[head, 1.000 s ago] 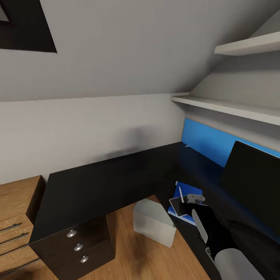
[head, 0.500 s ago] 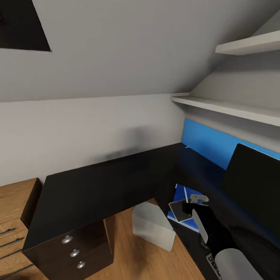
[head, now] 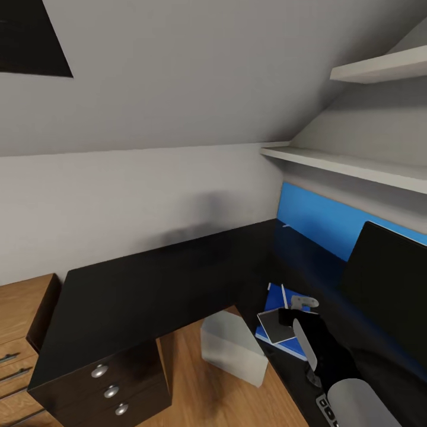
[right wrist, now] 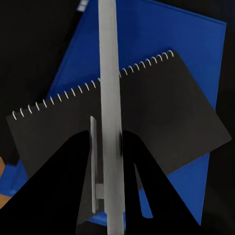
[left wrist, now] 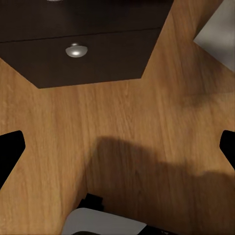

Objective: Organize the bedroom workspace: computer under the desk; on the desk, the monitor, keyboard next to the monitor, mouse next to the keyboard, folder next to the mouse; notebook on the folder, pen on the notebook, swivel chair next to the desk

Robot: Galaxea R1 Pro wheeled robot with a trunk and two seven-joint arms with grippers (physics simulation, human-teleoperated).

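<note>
Right now the right end effector [right wrist: 111, 161] is pinched on one pen [right wrist: 110, 98], long axis running straight out along the fingers, directly above one black spiral notebook [right wrist: 161, 112] lying on one blue folder [right wrist: 161, 39] on the tabletop [head: 148, 279]. Well apart, the left end effector [left wrist: 117, 147] hangs spread over the wood floor [left wrist: 98, 122].
</note>
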